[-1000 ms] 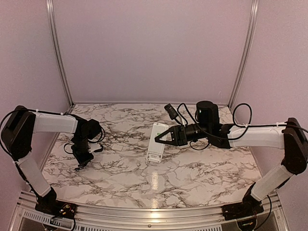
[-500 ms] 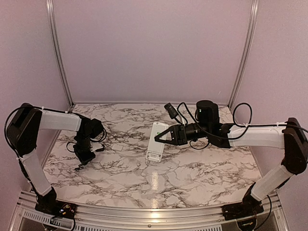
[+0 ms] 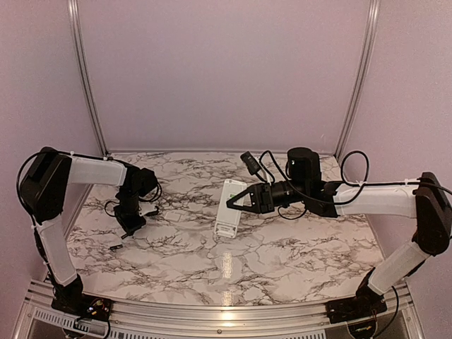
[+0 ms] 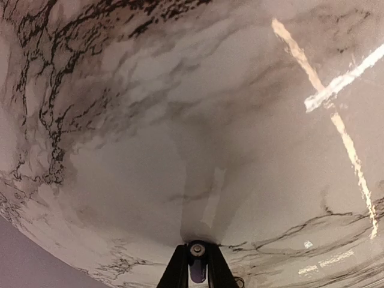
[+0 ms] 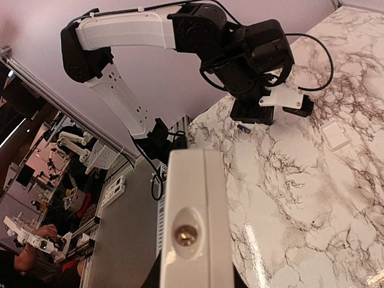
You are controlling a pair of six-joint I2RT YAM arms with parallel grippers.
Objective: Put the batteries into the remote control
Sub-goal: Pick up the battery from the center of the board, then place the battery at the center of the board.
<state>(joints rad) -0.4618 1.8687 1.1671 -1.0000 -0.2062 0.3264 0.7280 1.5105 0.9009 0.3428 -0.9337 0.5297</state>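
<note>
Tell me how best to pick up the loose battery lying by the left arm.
Grip the battery across its middle, coming straight down with the jaws straddling its length; it seems to lie flat on the table, so only its long sides are exposed.

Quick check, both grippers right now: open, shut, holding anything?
Left gripper: closed on a battery.
Right gripper: closed on the remote.
</note>
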